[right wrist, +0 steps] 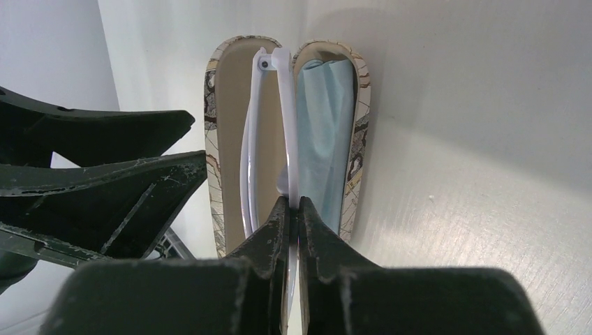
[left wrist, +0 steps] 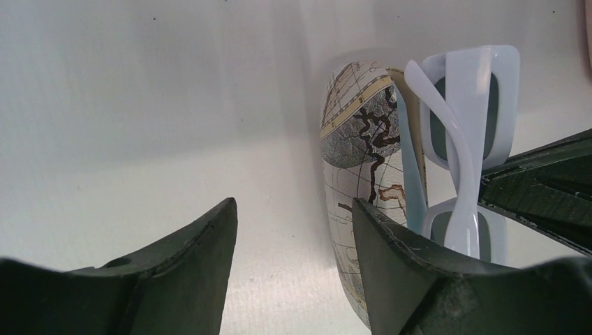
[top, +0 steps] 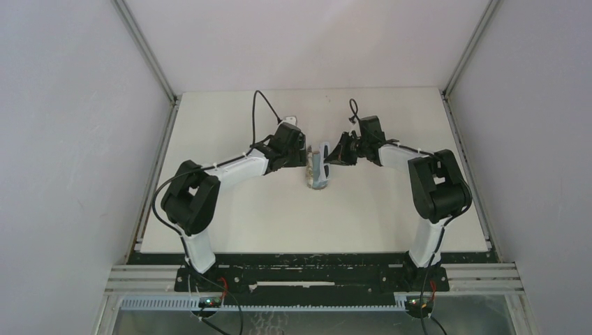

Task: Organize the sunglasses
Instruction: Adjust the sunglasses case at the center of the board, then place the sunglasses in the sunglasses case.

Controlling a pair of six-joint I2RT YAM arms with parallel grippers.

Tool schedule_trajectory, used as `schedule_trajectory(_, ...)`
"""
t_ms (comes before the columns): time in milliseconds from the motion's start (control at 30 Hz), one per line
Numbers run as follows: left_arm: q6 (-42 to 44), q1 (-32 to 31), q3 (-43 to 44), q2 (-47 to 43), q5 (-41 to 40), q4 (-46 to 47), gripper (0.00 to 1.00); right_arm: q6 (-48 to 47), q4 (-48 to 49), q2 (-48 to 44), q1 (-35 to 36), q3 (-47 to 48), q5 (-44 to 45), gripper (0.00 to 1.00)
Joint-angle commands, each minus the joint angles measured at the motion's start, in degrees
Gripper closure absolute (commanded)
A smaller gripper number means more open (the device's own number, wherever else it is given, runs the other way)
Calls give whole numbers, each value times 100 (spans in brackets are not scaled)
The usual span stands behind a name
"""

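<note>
White plastic, pinched edge-on: my right gripper [right wrist: 293, 206] is clenched on the folded white sunglasses [right wrist: 285, 105]. The pair reaches out beyond the fingertips and stands over the open map-printed case [right wrist: 230, 105]. I judge the thin-edge grip is chosen so the pair can slide down between the two shells without the fingers fouling the rims. Beyond the tips and to their right, a light-blue cloth [right wrist: 324, 132] lies in one shell. To their left the other shell shows bare lining, and that is where I would lower the pair. My left gripper [left wrist: 293, 206] stands spread, grasping nothing. Its right finger sits close against the case's outer shell, though I cannot tell whether it touches. I read that as a brace to stop the case skating. I cannot find the black sunglasses in any view.
</note>
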Motion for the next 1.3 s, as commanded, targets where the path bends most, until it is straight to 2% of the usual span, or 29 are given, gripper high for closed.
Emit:
schedule_trajectory(0, 103, 2, 358, -9, 117, 107, 34, 140, 248, 16, -4, 246, -134, 100)
schedule_trajectory(1267, 86, -1, 267, -82, 142, 130, 34, 88, -37, 634, 372, 635, -112, 100)
